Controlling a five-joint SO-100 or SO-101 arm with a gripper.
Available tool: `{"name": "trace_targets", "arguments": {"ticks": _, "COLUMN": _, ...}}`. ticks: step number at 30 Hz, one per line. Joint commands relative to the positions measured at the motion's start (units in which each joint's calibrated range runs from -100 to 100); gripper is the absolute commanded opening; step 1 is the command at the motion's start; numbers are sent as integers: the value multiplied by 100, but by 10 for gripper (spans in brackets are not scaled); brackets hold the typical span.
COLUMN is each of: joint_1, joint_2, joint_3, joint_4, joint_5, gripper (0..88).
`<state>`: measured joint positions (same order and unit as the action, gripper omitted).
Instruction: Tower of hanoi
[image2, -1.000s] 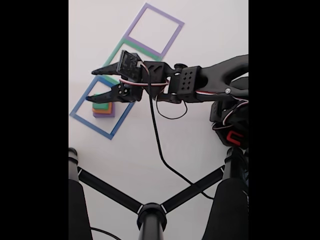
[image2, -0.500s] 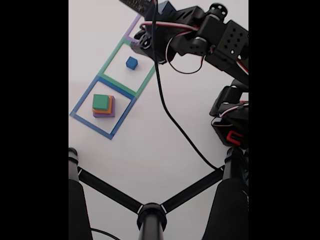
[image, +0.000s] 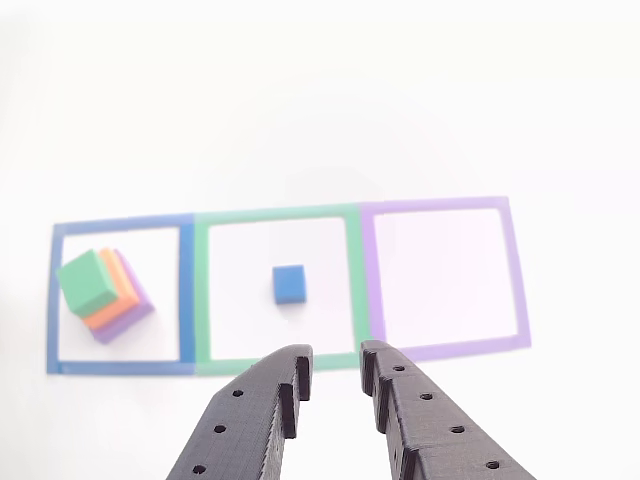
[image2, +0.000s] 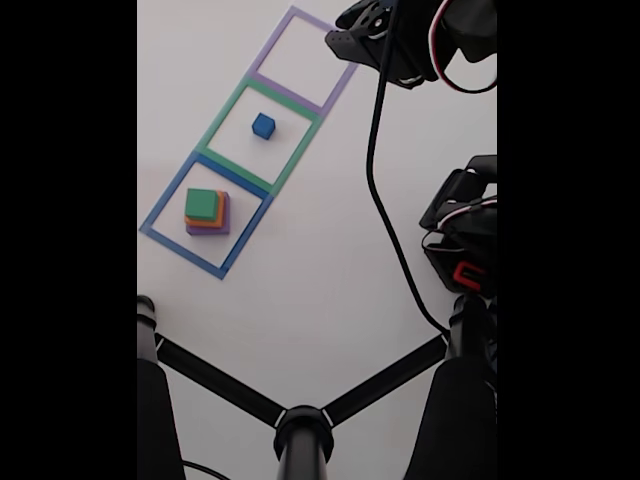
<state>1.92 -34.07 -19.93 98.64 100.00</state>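
Observation:
The tower of hanoi is split over two outlines. The small blue block (image: 289, 284) (image2: 263, 125) lies alone in the middle of the green outline (image: 275, 213) (image2: 222, 118). In the blue outline (image: 120, 222) (image2: 165, 196) stands a stack with the green block (image: 88, 281) (image2: 201, 204) on top of the orange block (image: 108, 317), which rests on the purple block (image: 137, 309). In the other view my gripper (image: 335, 353) enters from the bottom edge, open with nothing between its fingers, near the green outline's front edge and apart from the blue block. In the fixed view my arm (image2: 420, 40) is high at the top right.
The purple outline (image: 440, 204) (image2: 270, 42) holds nothing. In the fixed view a black cable (image2: 385, 200) hangs from the arm across the white table, the arm's base (image2: 465, 240) stands at the right, and a black three-legged stand (image2: 300, 430) crosses the bottom.
A second ago the gripper hung low over the outlines. It has since risen and swung away to the top right, leaving the blue block lying in the green outline.

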Motion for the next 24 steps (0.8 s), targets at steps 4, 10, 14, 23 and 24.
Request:
{"name": "trace_targets", "arguments": {"ticks": 4, "joint_1": 414, "joint_2": -560, "joint_3": 1334, "joint_4": -317, "joint_5": 0, "gripper": 91}}
{"name": "trace_targets", "arguments": {"ticks": 10, "joint_1": 528, "joint_2": -1393, "joint_3": 3842, "joint_4": -2195, "joint_5": 0, "gripper": 241}}
{"name": "trace_targets", "arguments": {"ticks": 14, "joint_1": 559, "joint_2": -1545, "joint_3": 5278, "joint_4": -3595, "joint_5": 0, "gripper": 260}}
{"name": "trace_targets", "arguments": {"ticks": 23, "joint_1": 536, "joint_2": -1313, "joint_3": 8322, "joint_4": -7634, "joint_5": 0, "gripper": 258}}
{"name": "trace_targets", "arguments": {"ticks": 24, "joint_1": 521, "joint_2": -1257, "joint_3": 8667, "joint_4": -8192, "joint_5": 0, "gripper": 260}}
